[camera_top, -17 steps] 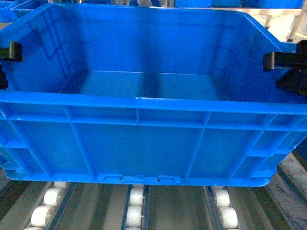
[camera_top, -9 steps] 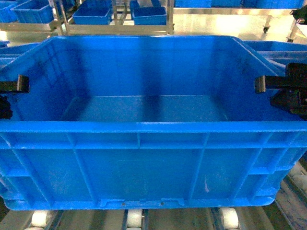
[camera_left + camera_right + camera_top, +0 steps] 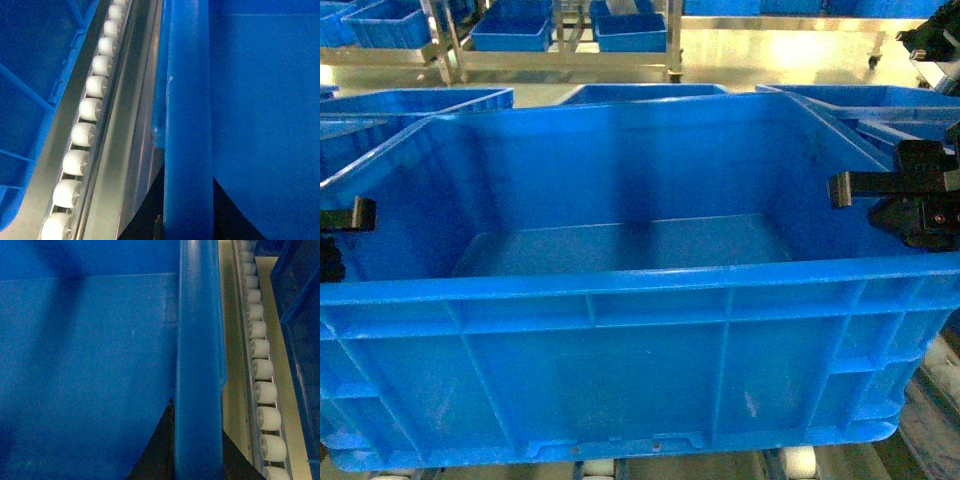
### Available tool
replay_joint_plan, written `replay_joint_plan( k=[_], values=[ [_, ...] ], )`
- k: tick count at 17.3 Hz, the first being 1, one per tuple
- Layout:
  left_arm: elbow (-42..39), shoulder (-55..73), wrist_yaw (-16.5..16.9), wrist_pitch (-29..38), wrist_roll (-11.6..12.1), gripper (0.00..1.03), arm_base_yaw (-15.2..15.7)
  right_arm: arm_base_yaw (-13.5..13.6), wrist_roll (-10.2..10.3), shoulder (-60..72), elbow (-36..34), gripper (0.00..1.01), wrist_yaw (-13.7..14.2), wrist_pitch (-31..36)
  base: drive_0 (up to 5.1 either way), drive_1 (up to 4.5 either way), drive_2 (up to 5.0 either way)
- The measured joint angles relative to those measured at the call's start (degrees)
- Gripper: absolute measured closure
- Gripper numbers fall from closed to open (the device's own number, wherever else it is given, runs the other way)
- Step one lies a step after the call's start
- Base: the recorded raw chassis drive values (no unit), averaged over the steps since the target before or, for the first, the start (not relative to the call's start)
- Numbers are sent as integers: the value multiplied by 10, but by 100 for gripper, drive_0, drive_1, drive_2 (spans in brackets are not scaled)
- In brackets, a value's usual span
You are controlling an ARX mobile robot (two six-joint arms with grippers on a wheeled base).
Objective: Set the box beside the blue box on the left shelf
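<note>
The box is filling the head view's centre, its base sitting low over the left shelf, with the left gripper and right gripper each clamping a side rim. The wrist views are showing the white rollers running beside each gripped rim, while another blue crate is sitting at the left wrist frame's left edge.

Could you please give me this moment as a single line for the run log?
box: over shelf rollers, empty | left gripper: shut on left rim | right gripper: shut on right rim | neighbouring blue boxes: behind
</note>
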Motion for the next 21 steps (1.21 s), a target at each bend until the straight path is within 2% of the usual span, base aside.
replay_joint_plan(
  k=[3,4,5,7,8,9,10,11,14,15,16,17,18,20,21],
  values=[
    [0,1,3,2,3,95,2,0,0,0,4,91,3,-14,0,0,0],
    [0,3,-16,9,12,86,-3,7,4,2,5,75,-4,-26,0,0,0],
    [0,9,-45,25,32,72,-16,20,6,5,3,62,2,-35,0,0,0],
    [1,10,-41,35,32,46,-24,21,20,8,3,37,-21,-27,0,0,0],
    [0,10,-35,40,31,39,-24,24,26,8,3,27,-23,-25,0,0,0],
    [-1,10,-21,68,22,24,-26,28,25,8,3,14,-22,-22,0,0,0],
    [-1,10,-20,85,14,15,-26,31,24,8,3,5,-23,-21,0,0,0],
    [-1,7,-19,85,11,3,-26,34,25,8,3,3,-22,-21,0,0,0],
    [-1,7,-18,85,5,5,-26,34,25,8,3,3,-21,-21,0,0,0],
    [-10,10,-14,125,7,6,-26,36,14,13,-10,5,0,36,0,0,0],
    [-80,19,18,334,20,19,-19,45,-20,20,-82,15,86,235,0,0,0],
    [-130,16,24,423,27,26,-17,44,-45,19,-136,22,123,338,0,0,0],
    [-173,7,31,498,35,33,-14,36,-59,5,-183,30,148,416,0,0,0],
    [-228,-35,35,596,35,49,-4,5,-84,-52,-265,48,146,563,0,0,0],
    [-246,-61,37,624,35,59,3,-9,-88,-79,-286,55,139,593,0,0,0]
  ],
)
